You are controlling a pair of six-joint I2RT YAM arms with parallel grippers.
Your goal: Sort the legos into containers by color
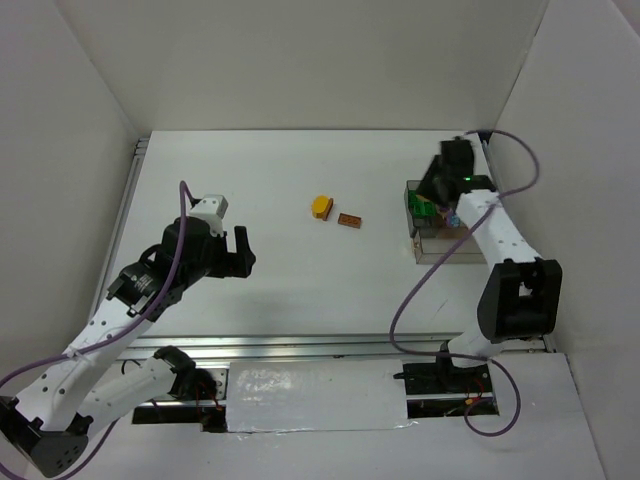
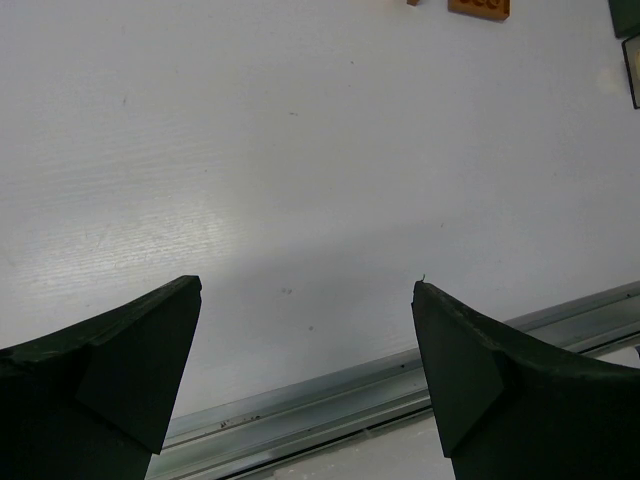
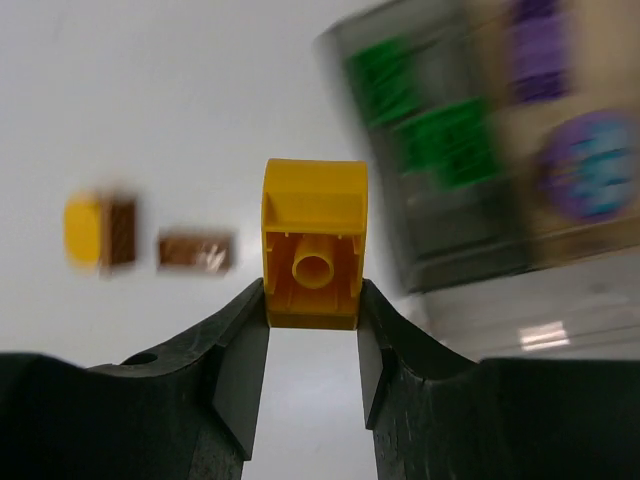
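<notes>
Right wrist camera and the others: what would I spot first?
The bright yellow lego pinched in the right tool, dead centre of the right wrist view. Behind it to the right sits the blurred tray holding green legos and purple legos. From above, a yellow-orange brick and a brown brick lie loose on the table.

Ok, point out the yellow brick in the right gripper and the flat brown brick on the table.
yellow brick (image 3: 314,240): right wrist view, its hollow underside.
brown brick (image 1: 349,221): top external view, centre of its top.
</notes>
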